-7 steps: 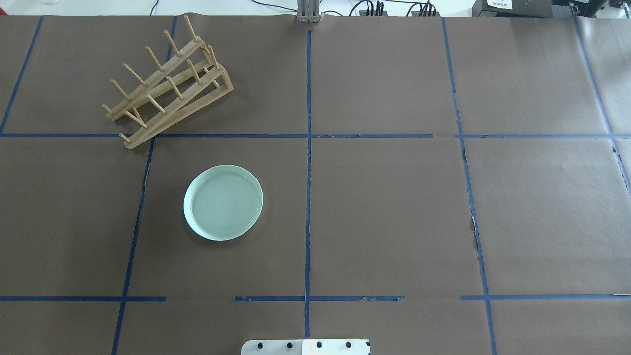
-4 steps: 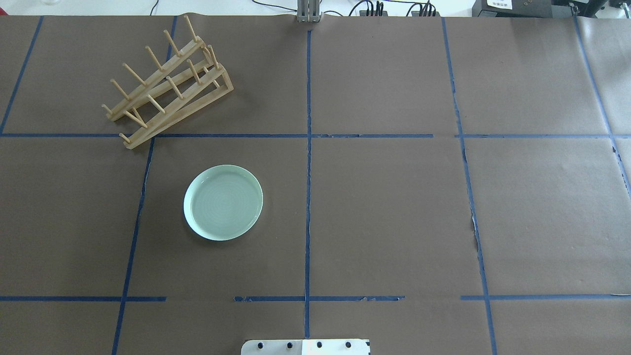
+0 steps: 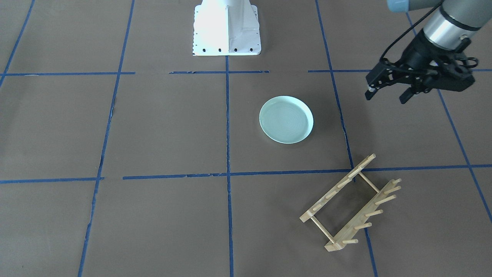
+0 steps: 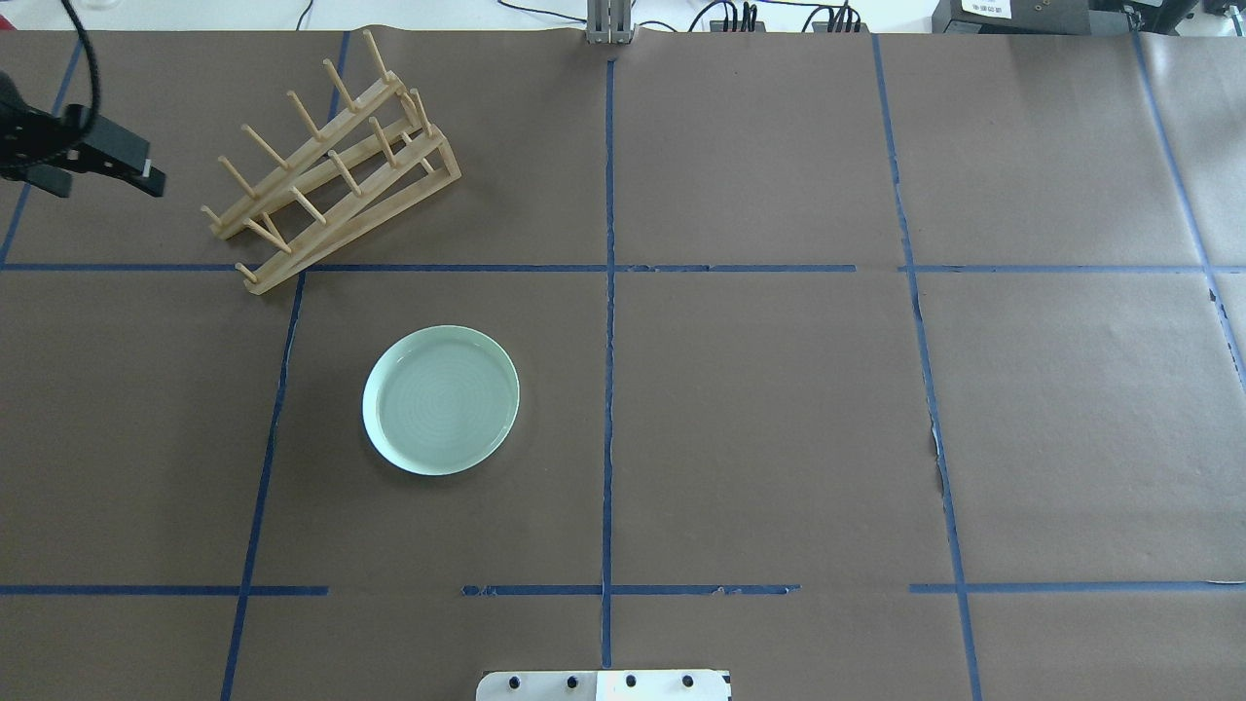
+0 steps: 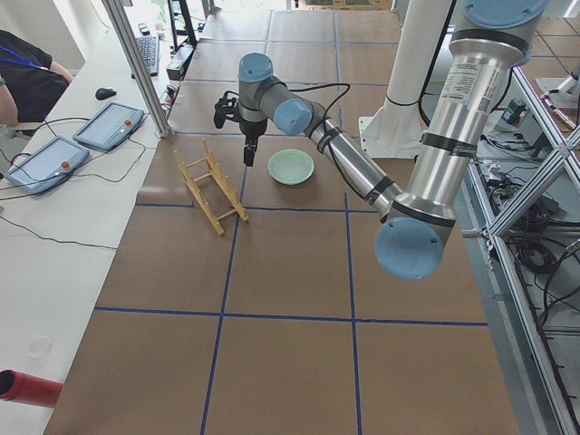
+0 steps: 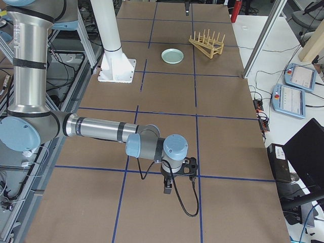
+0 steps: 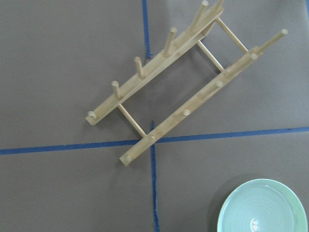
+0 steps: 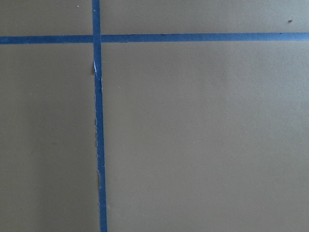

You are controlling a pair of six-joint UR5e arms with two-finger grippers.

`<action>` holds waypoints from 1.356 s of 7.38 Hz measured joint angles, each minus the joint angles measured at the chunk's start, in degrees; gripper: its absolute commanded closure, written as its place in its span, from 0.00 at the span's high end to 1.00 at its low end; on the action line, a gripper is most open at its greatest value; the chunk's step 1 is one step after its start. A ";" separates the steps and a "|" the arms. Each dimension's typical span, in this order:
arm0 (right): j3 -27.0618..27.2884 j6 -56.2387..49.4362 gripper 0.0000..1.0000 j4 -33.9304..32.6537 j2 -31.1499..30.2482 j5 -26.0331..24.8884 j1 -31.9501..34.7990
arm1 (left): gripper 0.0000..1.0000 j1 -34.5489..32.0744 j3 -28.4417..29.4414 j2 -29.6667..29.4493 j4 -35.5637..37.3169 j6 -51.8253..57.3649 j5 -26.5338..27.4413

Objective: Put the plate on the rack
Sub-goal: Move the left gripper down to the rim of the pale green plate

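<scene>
The pale mint-green plate (image 4: pixel 441 400) lies flat on the brown table cover, also in the front view (image 3: pixel 286 119) and at the lower right of the left wrist view (image 7: pixel 263 208). The wooden rack (image 4: pixel 350 229) (image 3: pixel 338 188) (image 7: pixel 193 107) stands empty at the far left, apart from the plate. My left gripper (image 4: pixel 105 185) is open and empty, in the air left of the rack (image 3: pixel 386 96). My right gripper (image 6: pixel 168 190) hangs over bare table far from both; it is open.
Blue tape lines (image 4: pixel 608 292) grid the brown cover. The white robot base (image 3: pixel 226 27) stands at the near edge. A side bench with tablets (image 5: pixel 109 122) and a seated operator lies beyond the rack. The right wrist view shows only cover and tape.
My left gripper has come into the overhead view at the left edge, beside the rack. The plate and the rack have not moved.
</scene>
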 measured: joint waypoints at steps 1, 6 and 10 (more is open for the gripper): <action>0.00 0.00 1.00 0.00 0.00 0.00 0.01 | 1.00 4.27 1.47 -3.05 0.01 -5.24 2.59; 0.00 0.00 1.00 0.00 0.00 0.00 0.02 | 1.00 22.83 11.19 -13.13 2.31 -23.63 18.15; 0.00 0.00 1.00 0.00 0.00 0.00 0.01 | 1.00 27.83 23.78 -19.11 -1.31 -26.00 19.97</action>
